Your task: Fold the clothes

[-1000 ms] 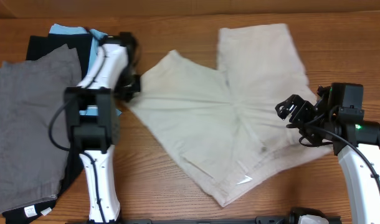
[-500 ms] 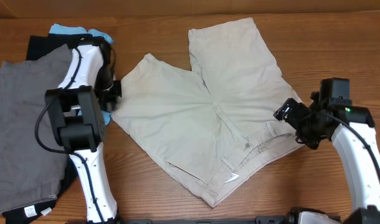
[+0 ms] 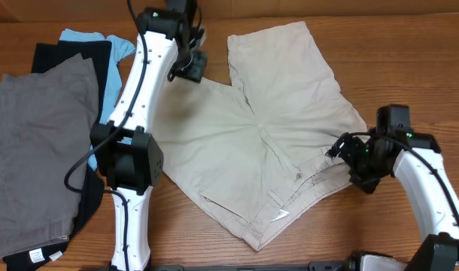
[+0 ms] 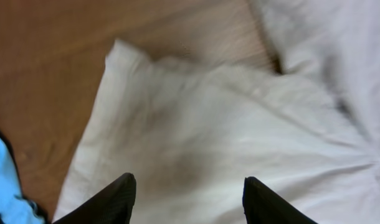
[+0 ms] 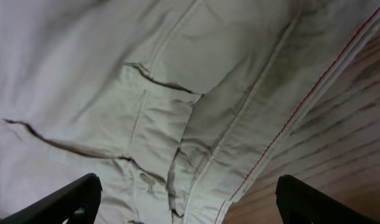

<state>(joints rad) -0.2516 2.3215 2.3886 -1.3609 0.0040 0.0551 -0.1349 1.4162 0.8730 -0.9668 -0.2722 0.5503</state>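
Observation:
The clothes, pale beige shorts (image 3: 267, 128), lie spread flat mid-table, legs toward the far side and waistband (image 3: 320, 181) at the near right. My left gripper (image 3: 192, 68) hovers open over the far hem of the left leg. In the left wrist view its fingertips (image 4: 115, 196) stand apart above the cloth (image 4: 209, 124), nothing between them, the hem corner (image 4: 118, 50) ahead. My right gripper (image 3: 348, 162) is open at the waistband's right end. The right wrist view has its gripper (image 5: 190, 193) wide over the red-stitched waistband edge (image 5: 289, 118) and a pocket (image 5: 159, 99).
Darker grey shorts (image 3: 34, 143) lie at the left over a black garment (image 3: 56, 53). A light blue garment (image 3: 90, 38) peeks out behind them. Bare wooden table (image 3: 410, 75) surrounds the shorts on the right and near side.
The left gripper opened, let go of the shorts' left edge and swung up to the far hem. The shorts were dragged left earlier. The right gripper dropped slightly over the waistband.

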